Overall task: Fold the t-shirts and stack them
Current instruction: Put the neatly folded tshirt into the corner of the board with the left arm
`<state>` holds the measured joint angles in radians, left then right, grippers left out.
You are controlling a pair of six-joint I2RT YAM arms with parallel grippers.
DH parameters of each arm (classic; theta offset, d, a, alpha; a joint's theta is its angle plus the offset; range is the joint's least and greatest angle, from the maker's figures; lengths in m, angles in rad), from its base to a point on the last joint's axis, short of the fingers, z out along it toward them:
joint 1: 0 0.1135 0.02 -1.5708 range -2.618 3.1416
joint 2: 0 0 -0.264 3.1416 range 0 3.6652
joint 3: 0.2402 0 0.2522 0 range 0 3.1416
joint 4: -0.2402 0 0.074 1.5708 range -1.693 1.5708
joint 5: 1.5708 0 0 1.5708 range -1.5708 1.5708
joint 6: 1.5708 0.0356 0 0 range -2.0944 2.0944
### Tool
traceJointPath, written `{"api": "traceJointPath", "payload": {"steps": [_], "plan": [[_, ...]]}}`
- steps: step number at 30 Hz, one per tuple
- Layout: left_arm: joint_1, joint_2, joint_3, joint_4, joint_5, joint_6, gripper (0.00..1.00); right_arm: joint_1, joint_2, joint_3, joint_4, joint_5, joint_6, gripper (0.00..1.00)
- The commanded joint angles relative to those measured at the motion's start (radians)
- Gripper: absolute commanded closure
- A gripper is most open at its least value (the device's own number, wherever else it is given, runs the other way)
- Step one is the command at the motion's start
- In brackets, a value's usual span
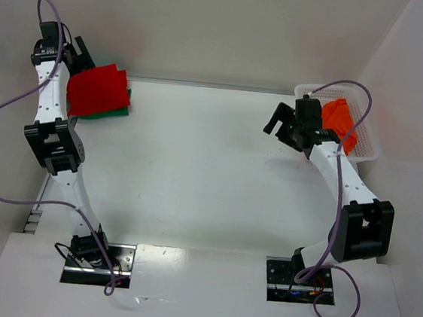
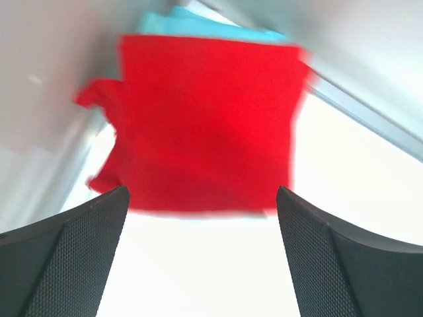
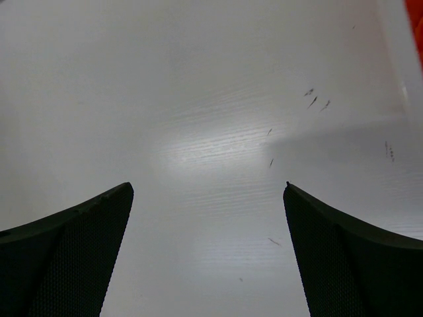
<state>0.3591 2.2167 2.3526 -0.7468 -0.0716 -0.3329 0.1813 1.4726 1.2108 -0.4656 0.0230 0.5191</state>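
From above, the red t-shirt [image 1: 97, 90] lies folded into a near-square, so we can name no clear long axis. Its edges sit slightly askew to the table's [image 1: 210, 173] back edge. It lies on the green t-shirt [image 1: 119, 111], which shows only as a strip along the side away from the left claw [image 1: 83, 57]. That claw hovers just beside the red cloth's far left corner. The orange t-shirt [image 1: 340, 120] is bunched in the basket [image 1: 368, 148], just behind the right claw [image 1: 277, 121].

The left wrist view adds what the overhead hides. The left claw [image 2: 201, 198] gapes fully, with nothing between its fingers [image 2: 66, 264]. The red t-shirt [image 2: 205, 122] is directly ahead, apart from them, with a loose flap poking out leftward. A bluish-green edge [image 2: 198, 23] peeks out beyond it.

The right wrist view shows the right claw [image 3: 208, 188] equally wide and holding nothing over the bare table [image 3: 211, 99]. Only a sliver of orange [image 3: 418, 26] appears at the far right.
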Motion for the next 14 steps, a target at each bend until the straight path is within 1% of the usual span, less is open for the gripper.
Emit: {"api": "traceJointPath", "payload": {"steps": [1, 3, 4, 7, 8, 9, 11, 12, 14], "plan": [[-0.074, -0.21, -0.122, 0.048, 0.041, 0.04, 0.01, -0.044, -0.069, 0.088, -0.008, 0.097, -0.048, 0.0], [-0.12, -0.306, -0.236, 0.097, 0.082, 0.04, 0.01, -0.068, -0.069, 0.108, -0.008, 0.109, -0.065, 0.0], [-0.149, -0.381, -0.325, 0.125, 0.088, 0.04, 0.01, -0.083, -0.072, 0.119, -0.008, 0.117, -0.069, 0.0], [-0.251, -0.54, -0.474, 0.203, 0.093, 0.074, 0.01, -0.129, -0.1, 0.119, 0.015, 0.129, -0.117, 0.0], [-0.281, -0.572, -0.542, 0.226, 0.105, 0.083, 0.01, -0.152, -0.11, 0.122, 0.015, 0.127, -0.126, 0.0], [-0.318, -0.608, -0.577, 0.233, 0.114, 0.083, 0.01, -0.164, -0.114, 0.13, 0.017, 0.117, -0.131, 0.0], [-0.345, -0.674, -0.654, 0.242, 0.155, 0.066, 0.01, -0.193, -0.143, 0.13, 0.026, 0.094, -0.155, 0.0], [-0.364, -0.701, -0.717, 0.244, 0.162, 0.05, 0.01, -0.21, -0.156, 0.127, 0.033, 0.081, -0.158, 0.0], [-0.389, -0.765, -0.799, 0.278, 0.147, 0.016, 0.01, -0.228, -0.182, 0.117, 0.042, 0.07, -0.166, 0.0]]}}
